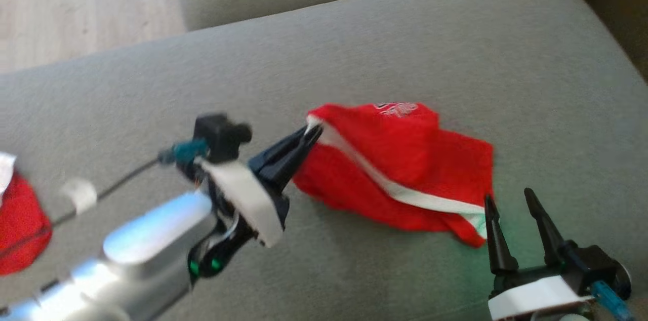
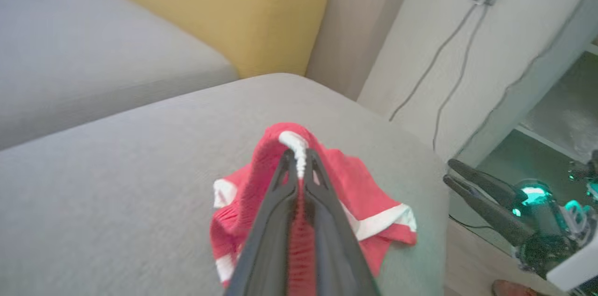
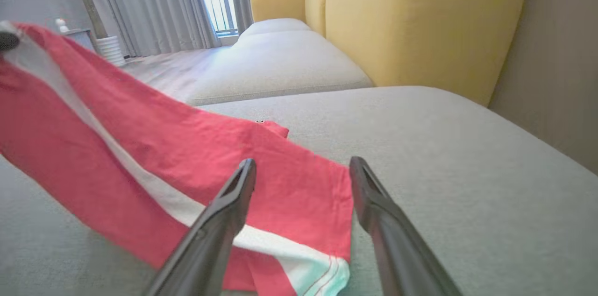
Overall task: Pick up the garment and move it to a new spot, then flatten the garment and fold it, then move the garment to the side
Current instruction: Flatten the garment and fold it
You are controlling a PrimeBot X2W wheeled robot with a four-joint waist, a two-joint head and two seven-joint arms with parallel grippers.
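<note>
The left claw [image 1: 314, 133] is pinching a corner of the red cloth garment [image 1: 405, 159] with a white stripe.
Its dark fingers are pressing tight together on the white-edged corner, holding it up off the grey fabric sofa cushion [image 1: 354, 47], while the rest is trailing beyond the fingertips and lying rumpled. The right claw [image 1: 509, 197] is standing wide apart, gripping nothing, its tips hovering just beside the garment's far striped end.

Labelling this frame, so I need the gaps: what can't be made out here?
Print on the red garment: head view, too small and blurred to read.
Garment's middle: left wrist view, hidden behind the fingers of the left gripper.
Second red cloth: head view, cut off by the left edge.
</note>
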